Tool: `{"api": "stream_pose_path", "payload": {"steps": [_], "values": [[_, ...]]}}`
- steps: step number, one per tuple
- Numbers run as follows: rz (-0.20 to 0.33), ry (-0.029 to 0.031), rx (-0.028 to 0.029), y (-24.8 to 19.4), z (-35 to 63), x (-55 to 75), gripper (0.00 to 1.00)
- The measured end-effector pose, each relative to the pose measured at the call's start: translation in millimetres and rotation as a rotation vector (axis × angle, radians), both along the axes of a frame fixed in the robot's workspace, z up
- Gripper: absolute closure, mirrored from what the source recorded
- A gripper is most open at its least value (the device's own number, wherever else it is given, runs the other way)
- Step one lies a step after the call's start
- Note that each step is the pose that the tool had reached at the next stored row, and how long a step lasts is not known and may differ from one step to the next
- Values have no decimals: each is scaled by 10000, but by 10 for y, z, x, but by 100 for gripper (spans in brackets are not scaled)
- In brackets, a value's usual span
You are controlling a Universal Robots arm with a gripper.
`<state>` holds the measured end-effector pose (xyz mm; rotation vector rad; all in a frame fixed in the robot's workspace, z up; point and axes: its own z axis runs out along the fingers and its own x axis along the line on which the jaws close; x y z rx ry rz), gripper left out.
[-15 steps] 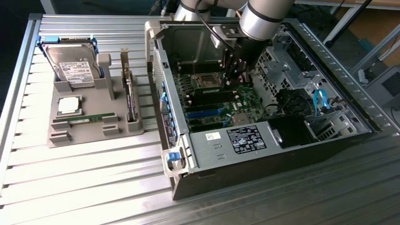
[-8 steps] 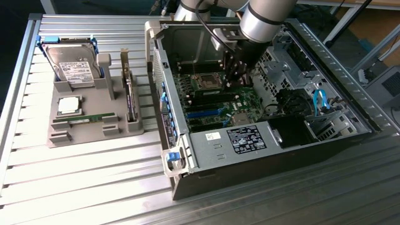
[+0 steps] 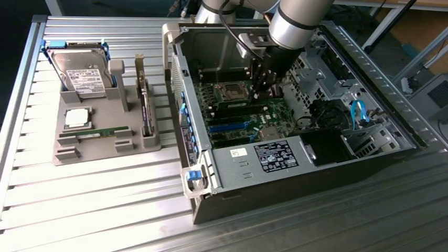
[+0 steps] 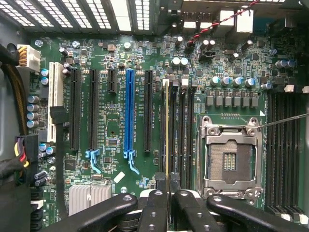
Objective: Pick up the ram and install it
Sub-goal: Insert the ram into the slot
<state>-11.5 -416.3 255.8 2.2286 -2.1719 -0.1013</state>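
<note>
A bench (image 3: 84,199) of pale metal slats is seen in the exterior view, with metal struts beyond its far edge. At the exterior view's left a grey tray (image 3: 91,152) is set on the bench, and in it are held a hard drive (image 3: 84,73), a square silver chip (image 3: 77,118), a dark card (image 3: 146,113) stood on edge, and a spare green stick (image 3: 94,132) laid flat. At the exterior view's right an open computer case (image 3: 231,173) is laid on its side, and the arm (image 3: 297,21) is reached down into it. The pincer (image 3: 260,86) is held low over the motherboard (image 4: 111,121), just beside the empty processor socket (image 4: 231,157). In the wrist view the pincer (image 4: 168,184) is seen drawn narrow, its black fingers (image 4: 155,200) pressed against both faces of the ram (image 4: 167,135), which is gripped between them. The ram is presented edge-on, as a thin yellowish-green line stood upright and lined up along the black memory slots (image 4: 181,130) between the socket and the blue slot (image 4: 129,111). Whether its lower edge is seated in a slot cannot be told, and its chips cannot be made out from this angle.
</note>
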Motion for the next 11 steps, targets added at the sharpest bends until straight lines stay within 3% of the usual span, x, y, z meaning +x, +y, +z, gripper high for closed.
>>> {"api": "stream_pose_path", "payload": {"steps": [8, 11], "values": [[0, -11, -3, 0, -47, 0, 88], [0, -75, 2, 0, -49, -5, 88]]}}
